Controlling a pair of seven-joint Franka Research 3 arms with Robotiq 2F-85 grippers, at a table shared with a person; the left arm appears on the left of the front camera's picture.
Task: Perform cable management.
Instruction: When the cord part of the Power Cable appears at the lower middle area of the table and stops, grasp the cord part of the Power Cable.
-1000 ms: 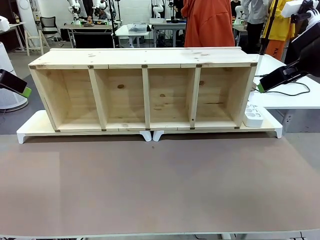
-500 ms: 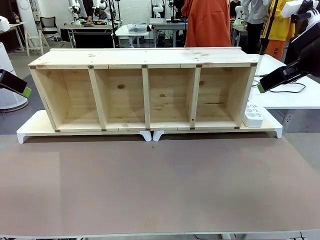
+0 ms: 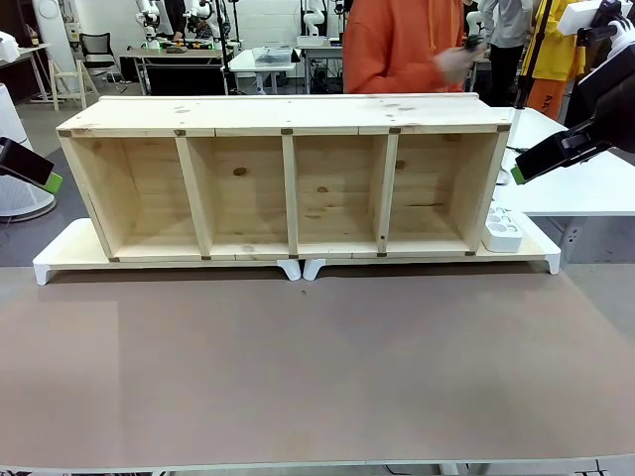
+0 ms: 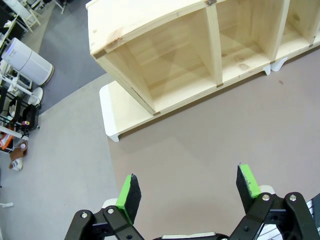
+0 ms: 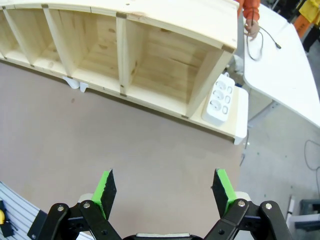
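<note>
The cable point(image 5: 272, 40), thin and black, hangs in a loop from a person's hand point(image 5: 252, 27) beyond the far right end of the wooden shelf point(image 5: 150, 50). In the front view that hand point(image 3: 456, 61) is blurred behind the shelf point(image 3: 288, 178), with something dark in it. My left gripper point(image 4: 187, 192) is open and empty, high over the brown table off the shelf's left end point(image 4: 200, 50). My right gripper point(image 5: 165, 192) is also open and empty, above the table in front of the shelf's right end. Both grippers sit at the front view's edges, left point(image 3: 40, 174) and right point(image 3: 531, 164).
The shelf stands on low white risers point(image 3: 60, 253). A small white power strip point(image 3: 502, 230) lies on the riser at the shelf's right end, also in the right wrist view point(image 5: 220, 97). A white side table point(image 3: 585, 193) stands to the right. The brown tabletop point(image 3: 317, 367) spreads in front.
The person in orange has shifted left and raised a hand. The cable that lay on the white side table has been pulled toward the person's hand. Neither gripper has moved.
</note>
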